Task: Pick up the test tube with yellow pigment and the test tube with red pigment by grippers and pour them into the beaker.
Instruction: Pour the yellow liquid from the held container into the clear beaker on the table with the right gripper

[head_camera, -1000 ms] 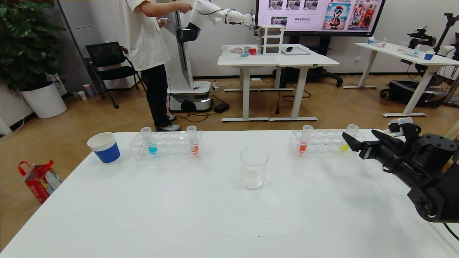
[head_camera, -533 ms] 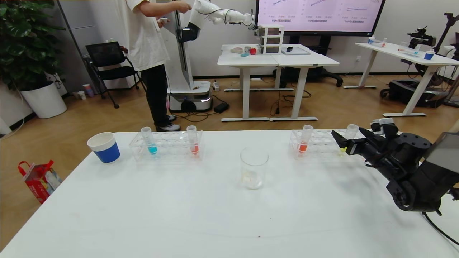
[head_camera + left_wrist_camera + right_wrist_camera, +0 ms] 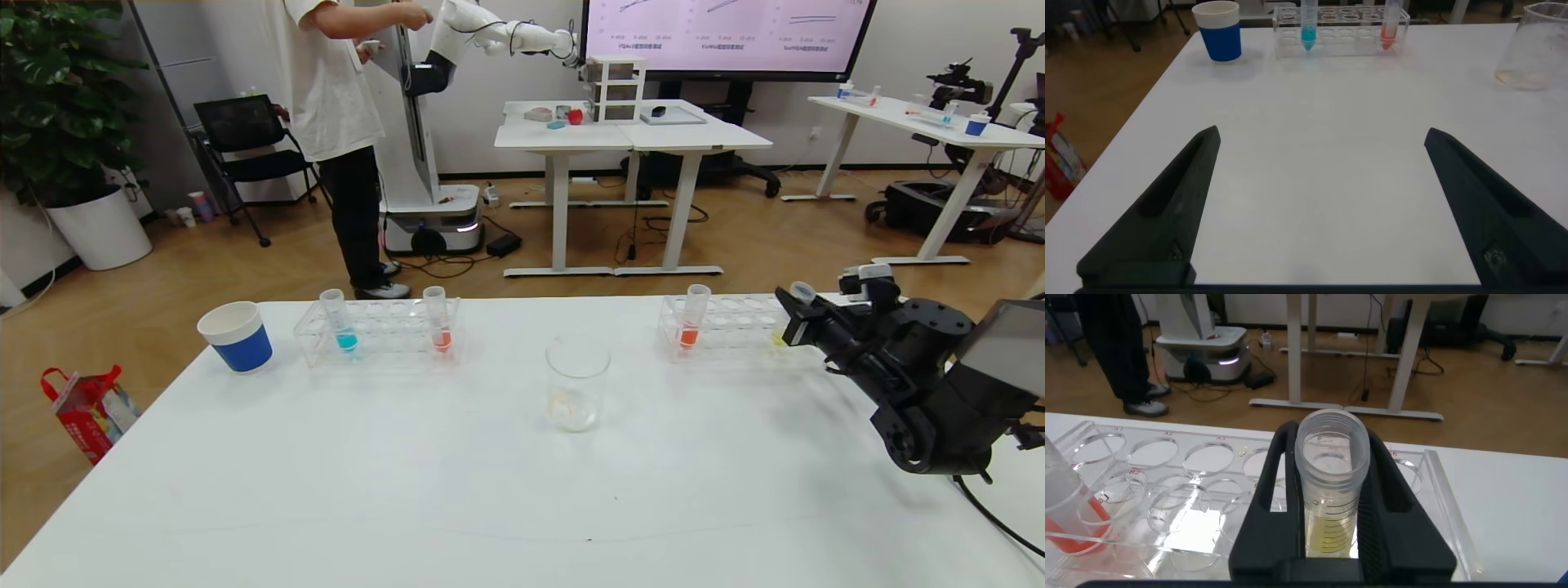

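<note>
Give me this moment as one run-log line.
right gripper: shut on slim clear yellow-liquid test tube, tube in clear plastic rack | left gripper: open, empty, above white table | clear glass beaker: untouched

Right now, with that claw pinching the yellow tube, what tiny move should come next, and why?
Probably a straight lift. The right gripper is shut on the test tube with yellow pigment, which still sits in the clear rack. Raising it clears the rack before swinging toward the beaker.
</note>
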